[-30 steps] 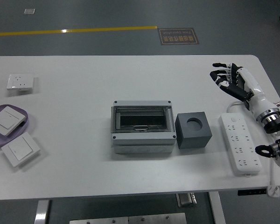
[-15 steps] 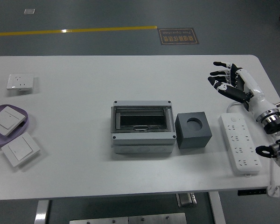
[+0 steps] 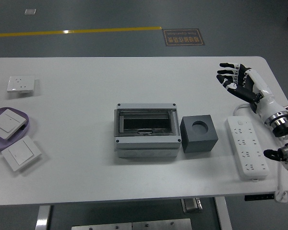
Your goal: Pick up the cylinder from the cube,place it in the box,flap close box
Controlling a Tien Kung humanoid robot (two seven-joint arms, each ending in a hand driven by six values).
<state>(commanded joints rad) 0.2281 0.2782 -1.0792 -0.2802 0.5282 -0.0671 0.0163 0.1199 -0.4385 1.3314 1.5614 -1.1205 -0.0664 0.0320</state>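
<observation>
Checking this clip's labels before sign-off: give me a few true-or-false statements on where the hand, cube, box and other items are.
1. The right hand holds nothing, fingers spread. True.
2. The dark grey cube stands left of the grey plastic box. False: it stands to its right.
3. The cube's round hole looks empty. True.
4. The white power strip lies on the purple plate. False: it lies on the white table, right of the cube.
5. The box's flap is closed. True.
</observation>
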